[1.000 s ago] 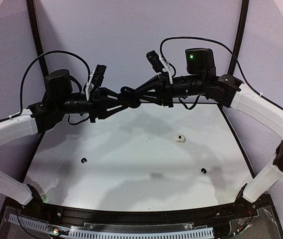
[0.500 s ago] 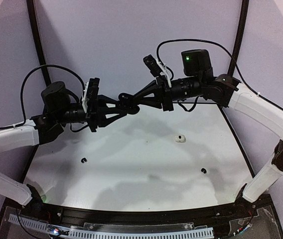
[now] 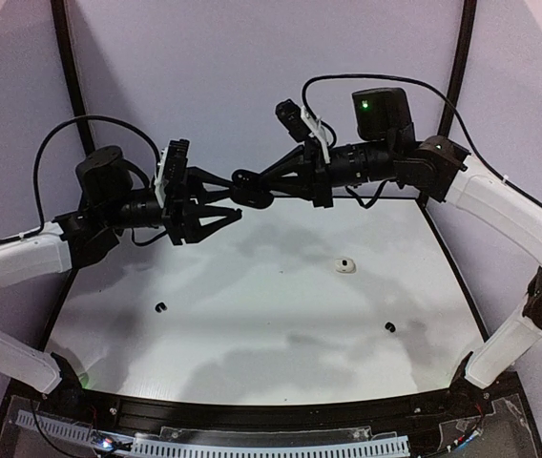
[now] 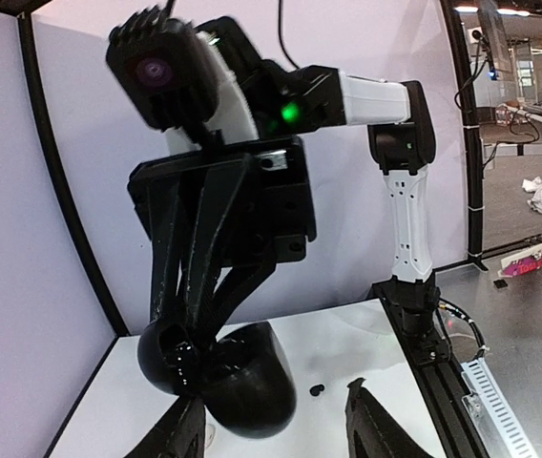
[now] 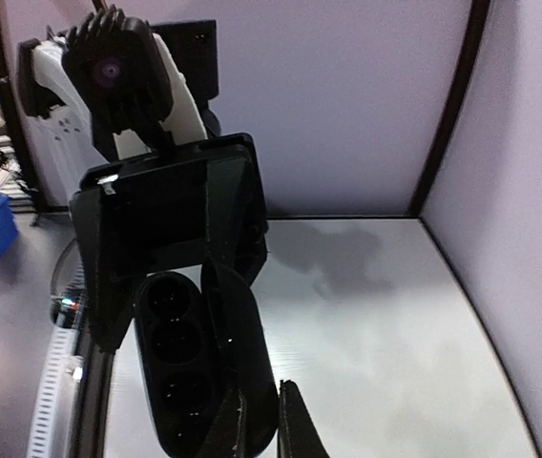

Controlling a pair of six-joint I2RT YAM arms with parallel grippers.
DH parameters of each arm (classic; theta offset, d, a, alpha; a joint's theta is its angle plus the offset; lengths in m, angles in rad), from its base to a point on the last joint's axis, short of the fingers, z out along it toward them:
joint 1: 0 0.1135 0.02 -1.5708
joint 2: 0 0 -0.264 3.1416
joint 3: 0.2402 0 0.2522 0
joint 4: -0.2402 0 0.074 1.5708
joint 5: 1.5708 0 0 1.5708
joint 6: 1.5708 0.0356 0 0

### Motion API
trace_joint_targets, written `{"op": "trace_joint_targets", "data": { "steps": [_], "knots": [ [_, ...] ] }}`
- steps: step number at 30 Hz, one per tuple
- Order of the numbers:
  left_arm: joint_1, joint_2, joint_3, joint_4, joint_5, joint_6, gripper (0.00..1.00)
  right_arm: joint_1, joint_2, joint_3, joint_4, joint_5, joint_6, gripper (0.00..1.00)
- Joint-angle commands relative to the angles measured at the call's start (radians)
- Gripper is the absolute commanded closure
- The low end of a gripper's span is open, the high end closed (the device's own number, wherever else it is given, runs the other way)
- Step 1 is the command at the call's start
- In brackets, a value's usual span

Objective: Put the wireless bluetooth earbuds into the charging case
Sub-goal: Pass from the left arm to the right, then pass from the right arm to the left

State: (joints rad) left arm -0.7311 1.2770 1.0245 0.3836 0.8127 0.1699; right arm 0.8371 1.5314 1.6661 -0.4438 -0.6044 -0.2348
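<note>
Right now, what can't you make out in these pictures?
Top view: left black speck, right black speck, white piece: too small to identify.
Right wrist view: charging case wells too dark to see contents.
Left wrist view: case underside only; wells face away.

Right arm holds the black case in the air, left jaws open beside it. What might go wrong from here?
1. The right gripper pinches the black case near one end, high above the table; a slip would drop it.
2. The open left gripper sits close and might knock it.
3. The black earbuds lie far apart, tiny; pickups may miss.
</note>
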Motion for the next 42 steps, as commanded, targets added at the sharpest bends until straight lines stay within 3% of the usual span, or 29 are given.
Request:
{"op": "trace_joint_targets", "data": {
  "steps": [1, 6, 12, 19, 31, 42],
  "knots": [
    [0.002, 0.0, 0.058, -0.14, -0.029, 0.013, 0.48, 0.066, -0.038, 0.052, -0.041, 0.235, -0.111, 1.0],
    [0.003, 0.008, 0.098, -0.214, -0.074, 0.026, 0.47, 0.14, -0.047, 0.059, -0.043, 0.443, -0.222, 1.0],
    [0.002, 0.002, 0.103, -0.221, -0.123, 0.033, 0.53, 0.167, -0.05, 0.053, -0.025, 0.523, -0.267, 1.0],
    [0.002, 0.002, 0.103, -0.205, -0.107, 0.02, 0.61, 0.171, -0.042, 0.054, -0.007, 0.533, -0.28, 1.0],
    [0.002, 0.029, 0.131, -0.203, -0.142, -0.021, 0.6, 0.172, -0.04, 0.057, 0.004, 0.513, -0.288, 1.0],
    [0.003, 0.038, 0.144, -0.209, -0.12, -0.02, 0.73, 0.173, -0.039, 0.058, 0.006, 0.502, -0.287, 1.0]
  ]
}}
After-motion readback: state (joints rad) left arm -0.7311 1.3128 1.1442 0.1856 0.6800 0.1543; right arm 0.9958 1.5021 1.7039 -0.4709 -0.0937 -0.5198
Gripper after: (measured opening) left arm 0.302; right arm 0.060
